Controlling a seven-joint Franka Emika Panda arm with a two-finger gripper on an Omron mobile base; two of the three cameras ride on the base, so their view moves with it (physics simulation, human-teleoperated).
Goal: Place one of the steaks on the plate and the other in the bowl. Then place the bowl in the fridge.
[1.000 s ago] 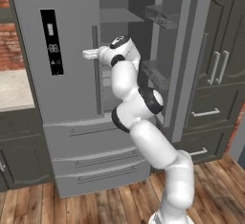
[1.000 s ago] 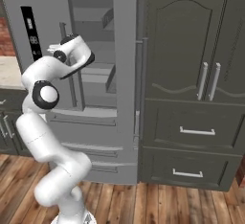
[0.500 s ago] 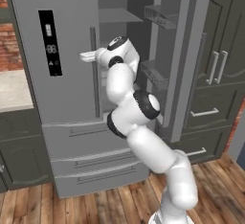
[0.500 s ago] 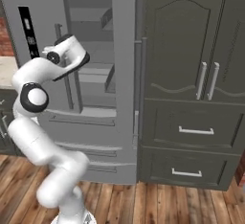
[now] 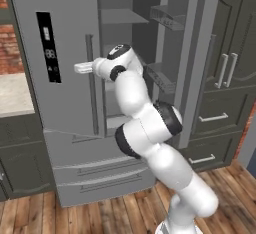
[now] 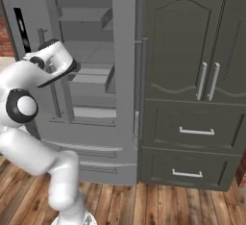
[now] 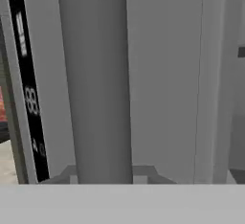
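1. The tall grey metallic French-door fridge [image 5: 65,23] is standing right in front of the robot, between a pale desk [image 5: 15,93] on its left and the dark grey cabinets [image 6: 192,75] on its right.
2. Its right-hand door [image 5: 195,53] is hanging wide open, showing the shelves and the door bins [image 5: 167,17]. The left-hand door with the black display panel [image 5: 48,48] is looking partly open and is swinging further.
3. The tool [image 5: 82,68] is reaching sideways at the long vertical handle [image 7: 95,84] of the left-hand door. In the hand view that handle is rising as a broad grey bar, very close.
4. Compared with a second ago, the tool is sitting lower and further toward the display panel, and the arm is folding more tightly at the elbow. The left-hand door is also shifting a little, but the base is standing still.
5. I cannot tell whether the tool is gripping the handle or merely standing narrow beside it, because its tips are hidden.
6. My reading is that the robot is working on the fridge doors, so the task is probably in its last stage. I cannot make out whether the bowl is already on a shelf.
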